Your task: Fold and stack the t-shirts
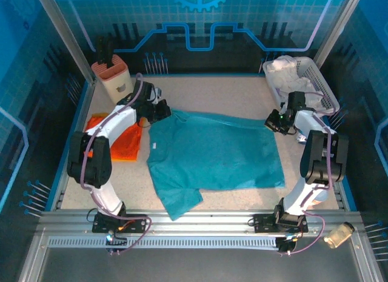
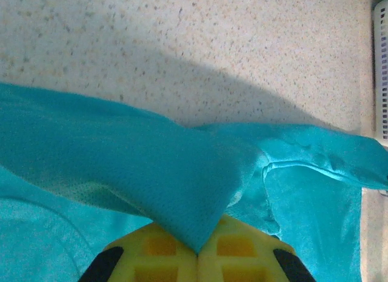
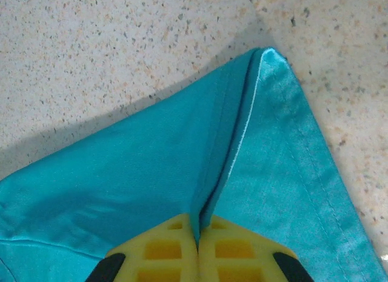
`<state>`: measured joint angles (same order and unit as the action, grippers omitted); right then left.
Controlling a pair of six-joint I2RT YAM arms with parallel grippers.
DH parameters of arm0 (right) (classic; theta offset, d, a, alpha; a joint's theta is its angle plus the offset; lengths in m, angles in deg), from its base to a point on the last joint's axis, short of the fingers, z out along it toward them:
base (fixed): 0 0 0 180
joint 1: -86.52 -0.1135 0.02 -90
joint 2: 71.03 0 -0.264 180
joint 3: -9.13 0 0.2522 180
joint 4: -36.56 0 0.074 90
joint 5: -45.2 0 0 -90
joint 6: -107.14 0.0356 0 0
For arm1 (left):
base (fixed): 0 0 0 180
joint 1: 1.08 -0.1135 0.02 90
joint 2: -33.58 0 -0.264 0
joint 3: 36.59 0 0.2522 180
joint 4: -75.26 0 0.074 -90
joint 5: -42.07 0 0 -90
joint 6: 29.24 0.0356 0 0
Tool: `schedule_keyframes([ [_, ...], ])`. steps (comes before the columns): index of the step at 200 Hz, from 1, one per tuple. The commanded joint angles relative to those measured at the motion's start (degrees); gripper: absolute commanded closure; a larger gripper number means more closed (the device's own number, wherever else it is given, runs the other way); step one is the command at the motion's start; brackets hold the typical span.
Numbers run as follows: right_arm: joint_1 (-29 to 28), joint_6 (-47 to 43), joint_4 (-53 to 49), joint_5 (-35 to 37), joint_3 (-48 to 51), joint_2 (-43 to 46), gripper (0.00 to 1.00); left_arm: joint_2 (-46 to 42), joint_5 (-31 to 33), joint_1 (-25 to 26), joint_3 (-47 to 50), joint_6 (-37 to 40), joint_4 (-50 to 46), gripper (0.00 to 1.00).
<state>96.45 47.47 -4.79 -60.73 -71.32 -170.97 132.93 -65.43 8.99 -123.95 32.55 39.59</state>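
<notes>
**Me:** Left gripper [image 1: 162, 110] is clamped on the teal shirt [image 1: 212, 151] at its far left corner. On my wrist camera a ridge of cloth runs straight into the closed yellow fingers [image 2: 157, 255].

**Partner:** And the right gripper [image 1: 271, 121]?

**Me:** Same, pinched tight on the far right corner. I see a hemmed point of fabric creased down into its fingers [image 3: 163, 255].

**Partner:** How does the shirt lie?

**Me:** It is spread across the middle of the table [image 1: 242, 91], mostly flat. Its far edge runs between my two grippers, and one sleeve points toward the near edge. The cloth is smooth, with a slight sheen along the hem.

**Partner:** The orange shirt [image 1: 118, 142]?

**Me:** It lies folded at the left side, just beside the teal one and partly under my left arm.

**Partner:** Arm poses?

**Me:** Both arms rise from their bases and bend at the elbow. The left forearm angles inward and away from me. The right forearm reaches toward the far right, near the white basket [image 1: 324, 91].
</notes>
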Motion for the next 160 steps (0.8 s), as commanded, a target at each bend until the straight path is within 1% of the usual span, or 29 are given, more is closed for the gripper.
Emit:
schedule_keyframes([
  [1,0.9,-1.4,-2.0,0.3,1.5,2.2,1.00,-3.6,-1.3,-0.1,4.3,-3.3,0.2,1.00],
  [19,1.5,-1.6,-3.3,1.0,1.3,2.1,1.00,-5.5,-0.9,0.9,7.9,-4.7,0.6,1.00],
  [41,1.7,-1.6,-3.2,1.3,1.8,2.3,1.00,-6.9,1.2,2.4,10.8,-4.8,0.1,1.00],
  [86,1.6,-2.5,-4.0,2.6,2.5,1.7,1.00,-9.3,2.5,2.7,16.9,-7.4,0.9,0.99],
  [160,1.6,-2.8,-5.3,4.3,2.4,-0.5,1.00,-11.4,3.4,2.8,20.4,-8.1,-0.7,0.95],
])
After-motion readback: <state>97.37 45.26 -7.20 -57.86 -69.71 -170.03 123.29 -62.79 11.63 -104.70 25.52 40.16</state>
